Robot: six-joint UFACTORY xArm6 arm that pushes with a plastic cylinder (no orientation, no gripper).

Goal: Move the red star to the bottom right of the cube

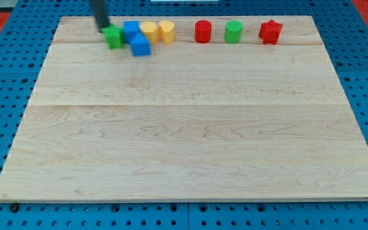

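Note:
The red star (269, 31) sits near the view's top right of the wooden board (190, 147). A blue cube (140, 46) lies at the top left, just below another blue block (131, 29). A green block (114, 37) is to their left. My tip (103, 29) comes down from the view's top edge and touches the green block's upper left side, far to the left of the red star.
Along the top row, from left to right, stand two yellow blocks (149, 31) (167, 30), a red cylinder (202, 31) and a green cylinder (234, 31). A blue pegboard (5, 76) surrounds the board.

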